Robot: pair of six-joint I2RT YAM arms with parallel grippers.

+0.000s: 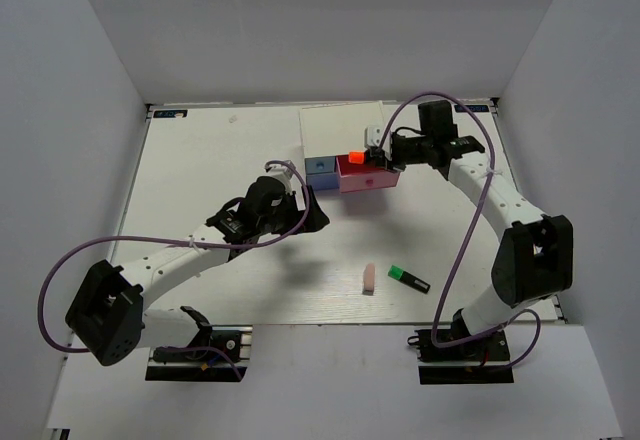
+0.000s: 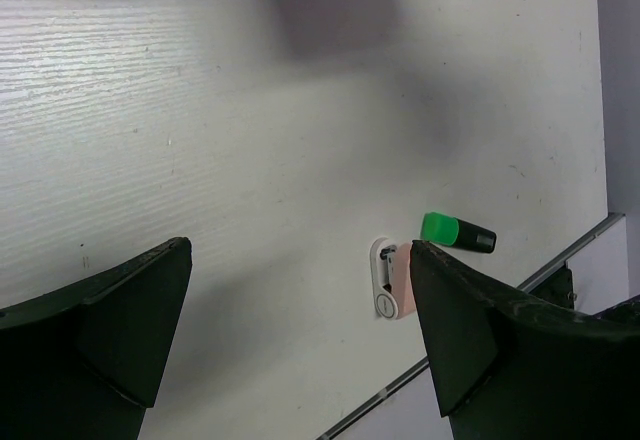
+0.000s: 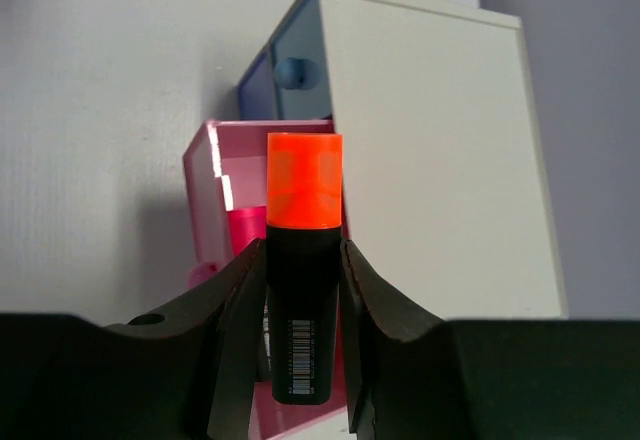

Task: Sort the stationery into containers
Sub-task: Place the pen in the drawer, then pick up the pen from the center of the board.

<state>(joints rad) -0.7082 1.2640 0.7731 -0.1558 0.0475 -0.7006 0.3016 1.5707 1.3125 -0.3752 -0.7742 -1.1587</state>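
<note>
My right gripper [image 1: 372, 155] is shut on the orange-capped black highlighter [image 1: 354, 158] and holds it over the open pink drawer [image 1: 368, 178] of the white-topped box [image 1: 335, 128]. In the right wrist view the highlighter [image 3: 303, 260] sits between the fingers, and a pink-capped highlighter [image 3: 247, 235] lies inside the pink drawer [image 3: 212, 200]. The green-capped highlighter [image 1: 408, 278] and a pinkish-beige stapler [image 1: 369, 278] lie on the table near the front. My left gripper [image 1: 312, 215] is open and empty above the table; its view shows the stapler [image 2: 392, 282] and the green highlighter [image 2: 455, 232].
The light blue drawer front [image 1: 320, 167] with its knob [image 3: 292, 73] is shut, left of the pink drawer. White walls close in the table [image 1: 220, 160] on three sides. The table's front edge [image 2: 470, 345] runs close in front of the stapler.
</note>
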